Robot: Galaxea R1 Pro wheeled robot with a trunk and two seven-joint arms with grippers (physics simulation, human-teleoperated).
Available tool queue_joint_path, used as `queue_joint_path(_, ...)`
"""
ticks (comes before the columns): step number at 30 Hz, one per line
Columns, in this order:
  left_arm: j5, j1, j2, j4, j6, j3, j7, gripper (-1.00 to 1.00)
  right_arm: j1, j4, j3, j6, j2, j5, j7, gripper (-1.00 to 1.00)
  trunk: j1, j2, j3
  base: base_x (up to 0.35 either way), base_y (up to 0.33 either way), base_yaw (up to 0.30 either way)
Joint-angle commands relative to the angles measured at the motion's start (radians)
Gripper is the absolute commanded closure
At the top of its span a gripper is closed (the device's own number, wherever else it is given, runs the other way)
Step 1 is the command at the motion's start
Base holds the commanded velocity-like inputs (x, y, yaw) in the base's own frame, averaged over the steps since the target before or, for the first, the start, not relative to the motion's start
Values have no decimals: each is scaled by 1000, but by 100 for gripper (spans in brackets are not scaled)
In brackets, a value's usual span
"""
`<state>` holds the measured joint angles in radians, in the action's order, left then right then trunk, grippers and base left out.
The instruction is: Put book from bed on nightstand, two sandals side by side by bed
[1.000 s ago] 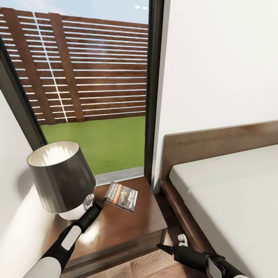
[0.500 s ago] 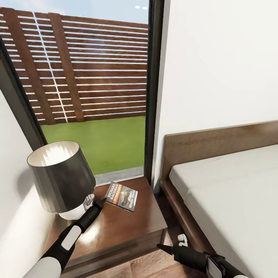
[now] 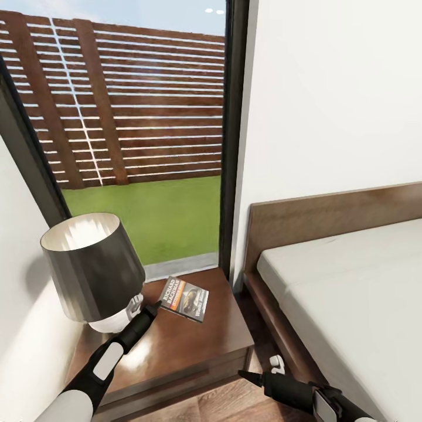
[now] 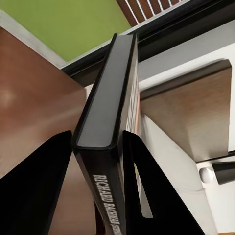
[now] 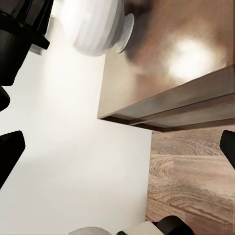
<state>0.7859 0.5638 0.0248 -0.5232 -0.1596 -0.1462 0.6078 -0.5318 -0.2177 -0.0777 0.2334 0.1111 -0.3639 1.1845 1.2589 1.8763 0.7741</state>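
The book (image 3: 186, 298) is held in my left gripper, above the nightstand (image 3: 187, 346). My left gripper (image 3: 157, 305) holds the book's near corner. In the left wrist view the book's spine (image 4: 105, 112) stands between the two dark fingers (image 4: 39, 181), which press against both of its sides. My right gripper (image 3: 241, 374) hangs low over the wood floor between nightstand and bed (image 3: 351, 293), its fingers spread wide with nothing between them (image 5: 117, 152). The sandals are out of view.
A lamp (image 3: 94, 264) with a dark shade and white base takes up the nightstand's left part, close beside my left arm. A tall dark-framed window (image 3: 231, 146) is behind. The white wall is at the left, and the headboard (image 3: 328, 220) at the right.
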Motion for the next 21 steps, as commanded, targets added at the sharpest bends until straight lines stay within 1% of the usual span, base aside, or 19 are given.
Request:
queue_joint_path(1, 10, 1, 0, 0, -11, -3, 4, 100, 0, -1, -8, 9, 1, -10, 1, -100, 4, 8, 4, 0, 0, 0)
queue_joint_path(21, 10, 1, 0, 0, -11, -4, 1, 100, 0, 0, -7, 9, 1, -10, 1, -100, 80, 148, 67, 0, 0, 0)
